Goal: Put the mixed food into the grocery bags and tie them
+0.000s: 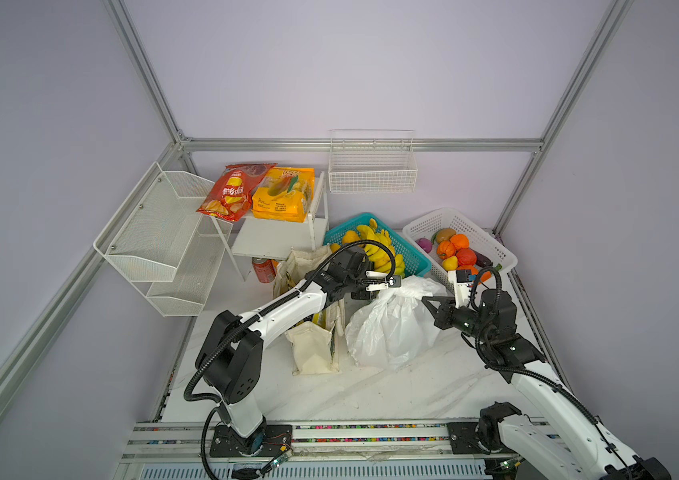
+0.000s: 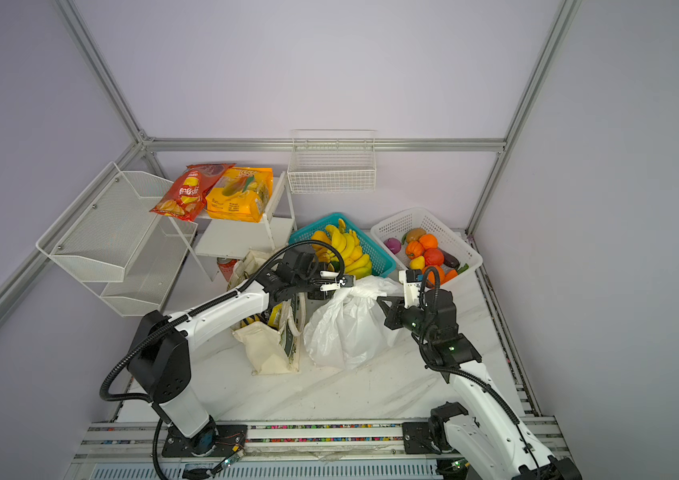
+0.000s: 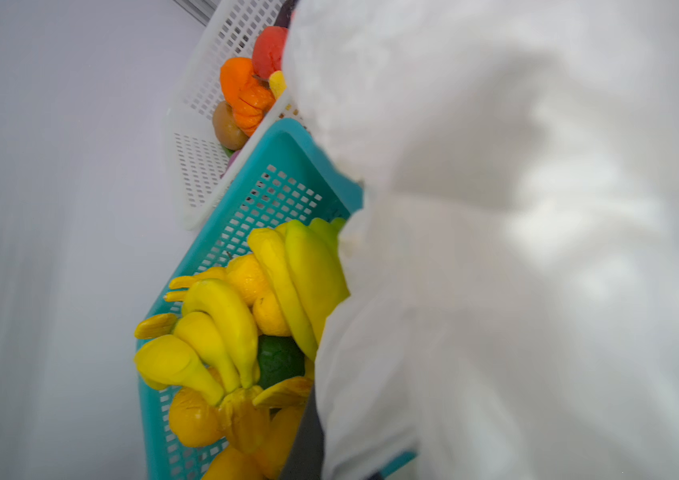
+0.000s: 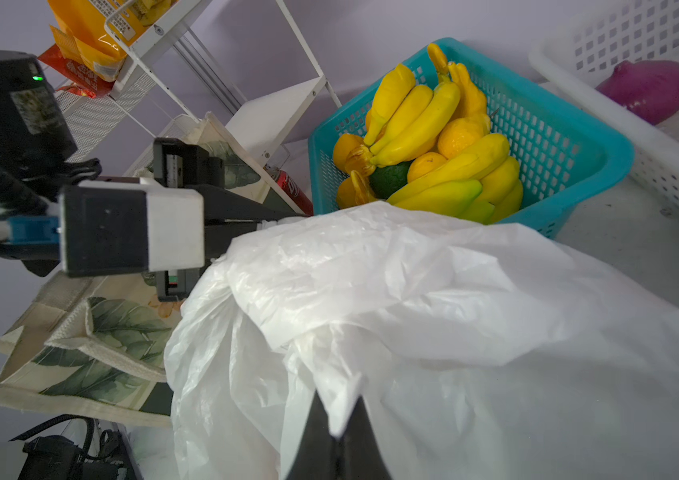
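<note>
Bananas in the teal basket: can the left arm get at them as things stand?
Probably not yet. The left gripper is shut on the white plastic bag, so it would have to let go first; the bananas lie uncovered close by.

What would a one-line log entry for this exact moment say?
step: gripping white plastic bag | left gripper: shut on bag top | right gripper: shut on bag flap | bananas: in teal basket

Top views high, steeply down over the table [image 1: 371, 390] — wrist views close on the plastic bag [image 4: 454, 311]
</note>
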Robot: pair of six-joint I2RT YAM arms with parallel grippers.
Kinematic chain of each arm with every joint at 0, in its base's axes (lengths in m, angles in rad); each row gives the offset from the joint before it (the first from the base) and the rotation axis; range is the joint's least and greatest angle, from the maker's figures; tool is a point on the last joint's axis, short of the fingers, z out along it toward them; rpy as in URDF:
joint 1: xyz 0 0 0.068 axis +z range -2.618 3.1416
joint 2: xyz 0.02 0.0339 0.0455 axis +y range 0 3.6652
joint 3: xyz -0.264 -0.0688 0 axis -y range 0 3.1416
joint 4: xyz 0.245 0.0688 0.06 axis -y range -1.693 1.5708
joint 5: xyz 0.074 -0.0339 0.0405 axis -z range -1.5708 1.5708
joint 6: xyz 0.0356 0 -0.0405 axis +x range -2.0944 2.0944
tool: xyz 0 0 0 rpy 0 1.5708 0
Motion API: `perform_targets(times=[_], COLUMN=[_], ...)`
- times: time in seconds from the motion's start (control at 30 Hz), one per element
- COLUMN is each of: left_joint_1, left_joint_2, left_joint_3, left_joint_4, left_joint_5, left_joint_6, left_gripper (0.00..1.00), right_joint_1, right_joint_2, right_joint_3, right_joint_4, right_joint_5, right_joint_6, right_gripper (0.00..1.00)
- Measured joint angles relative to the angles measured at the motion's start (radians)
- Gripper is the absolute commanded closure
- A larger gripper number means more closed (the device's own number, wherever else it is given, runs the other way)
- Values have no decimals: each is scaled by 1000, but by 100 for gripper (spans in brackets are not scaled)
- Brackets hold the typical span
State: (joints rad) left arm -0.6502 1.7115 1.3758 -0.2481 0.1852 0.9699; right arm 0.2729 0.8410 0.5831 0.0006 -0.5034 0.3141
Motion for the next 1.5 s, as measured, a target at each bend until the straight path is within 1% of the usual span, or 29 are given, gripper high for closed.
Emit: perform_targets(times=[0.17, 0.33, 0.47, 0.7, 0.9, 1.1, 1.3, 1.5], left_joint_1=[2, 2, 4, 16, 28, 53, 76, 79], left_joint_2=[-68, -71, -47, 26, 63, 93, 105, 106], left_joint_3=[-16, -33, -33, -33, -33, -33, -33, -33], left_joint_4=[81, 118, 126, 150, 185, 217, 243, 249], left_joint_5=[-39, -77, -121, -188, -210, -217, -216, -207], left_joint_6=[-27, -35, -34, -24, -15, -9, -8, -8], left_gripper=[100, 100, 100, 100, 100, 100, 100, 100], right_joint_1=[0, 0, 0, -5, -11, -18, -30, -43], right_joint_2=[-44, -51, -77, -211, -288, -290, -235, -214], right_joint_3=[24, 68, 60, -16, -78, -81, -81, -82], right_joint_4=[-94, -187, -248, -292, -313, -328, -319, -306], right_joint_5=[62, 109, 140, 231, 306, 366, 379, 386], right_joint_6=[58, 119, 204, 384, 492, 519, 515, 496], right_gripper=[100, 100, 100, 100, 100, 100, 100, 100])
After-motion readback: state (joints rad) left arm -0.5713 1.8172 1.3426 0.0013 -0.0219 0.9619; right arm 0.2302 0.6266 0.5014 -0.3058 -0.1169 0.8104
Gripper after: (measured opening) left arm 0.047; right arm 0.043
